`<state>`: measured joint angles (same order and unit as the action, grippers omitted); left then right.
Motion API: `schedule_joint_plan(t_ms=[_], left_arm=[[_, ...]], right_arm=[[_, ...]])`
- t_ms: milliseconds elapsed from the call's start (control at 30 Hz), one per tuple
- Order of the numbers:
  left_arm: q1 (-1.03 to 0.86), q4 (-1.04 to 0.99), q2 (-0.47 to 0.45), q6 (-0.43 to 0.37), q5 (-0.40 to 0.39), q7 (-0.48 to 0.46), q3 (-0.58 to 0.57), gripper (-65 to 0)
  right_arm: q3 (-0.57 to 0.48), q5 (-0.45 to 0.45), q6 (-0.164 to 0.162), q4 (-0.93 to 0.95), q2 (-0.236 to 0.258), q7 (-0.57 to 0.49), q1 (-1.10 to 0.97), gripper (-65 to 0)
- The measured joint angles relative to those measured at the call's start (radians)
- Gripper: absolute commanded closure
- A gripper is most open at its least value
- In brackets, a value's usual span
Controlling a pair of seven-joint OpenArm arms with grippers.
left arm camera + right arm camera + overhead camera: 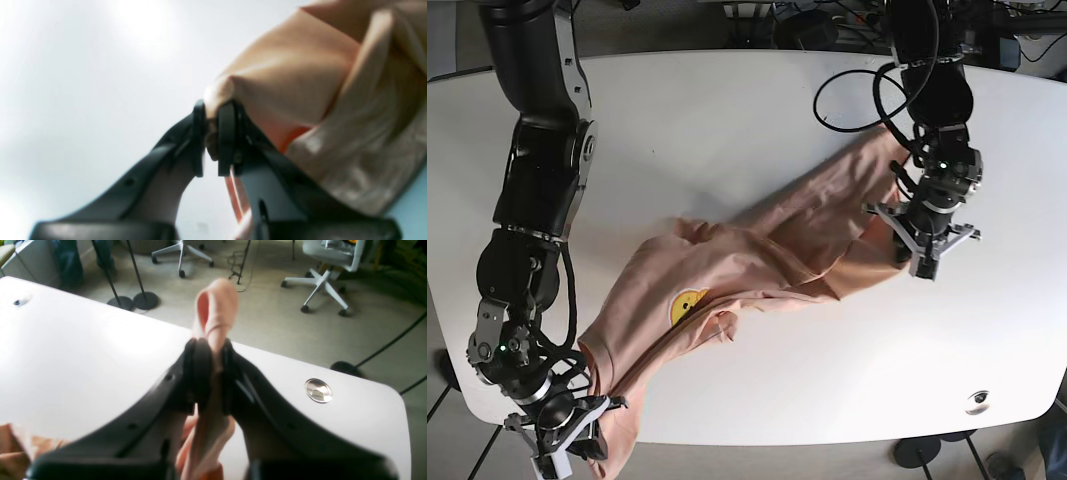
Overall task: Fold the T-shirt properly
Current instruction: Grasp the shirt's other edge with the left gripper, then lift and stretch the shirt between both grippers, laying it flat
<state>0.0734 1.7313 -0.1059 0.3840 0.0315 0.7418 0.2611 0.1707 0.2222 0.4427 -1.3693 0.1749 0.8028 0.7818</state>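
Note:
A peach T-shirt (pixel 757 265) with a small yellow print is held up diagonally above the white table (pixel 727 110). My left gripper (pixel 915 250) is shut on the shirt's right end; the left wrist view shows its fingers (pixel 227 133) pinching a fold of fabric (pixel 300 83). My right gripper (pixel 577 440) is shut on the shirt's lower left end near the table's front edge; the right wrist view shows cloth (pixel 217 306) sticking up between its fingers (pixel 200 373).
A round metal grommet (pixel 976 398) sits in the table near the front right corner; it also shows in the right wrist view (pixel 318 390). Office chairs (pixel 325 263) and stand bases (pixel 133 301) stand on the floor beyond the table.

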Motion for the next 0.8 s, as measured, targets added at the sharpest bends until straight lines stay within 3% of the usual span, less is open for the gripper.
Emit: schedule_joint_plan(t_ms=[133,167,367,467,600,667,800], left_arm=[[0.199,0.005,-0.024,0.109,0.014,0.146,0.136,-1.0],[0.273,0.007,-0.060,0.142,0.013,0.204,0.145,-1.0],[0.531,0.076,-0.166,0.163,-0.010,0.319,0.145,-1.0],[0.529,0.117,-0.183,0.167,-0.025,0.325,0.148,-1.0],[0.352,0.128,-0.168,0.169,-0.025,0.307,0.148,-0.6],[0.219,0.127,-0.135,0.169,-0.013,0.180,0.196,-1.0],[-0.006,0.119,-0.110,0.206,-0.002,0.076,0.230,-1.0]], right_arm=[[0.034,0.008,-0.044,0.109,0.017,-0.042,0.109,-1.9],[0.034,0.010,-0.048,0.136,0.029,-0.043,0.154,-1.9],[0.068,0.038,-0.039,0.113,0.050,-0.019,0.267,-1.9],[0.127,0.044,-0.035,0.051,0.068,0.043,0.237,-1.9],[0.187,0.038,-0.035,-0.153,0.055,0.072,-0.063,-1.9],[0.197,0.042,-0.036,-0.243,0.033,0.090,-0.251,-1.9],[0.283,0.163,-0.036,-0.288,0.011,0.077,-0.557,-1.9]])
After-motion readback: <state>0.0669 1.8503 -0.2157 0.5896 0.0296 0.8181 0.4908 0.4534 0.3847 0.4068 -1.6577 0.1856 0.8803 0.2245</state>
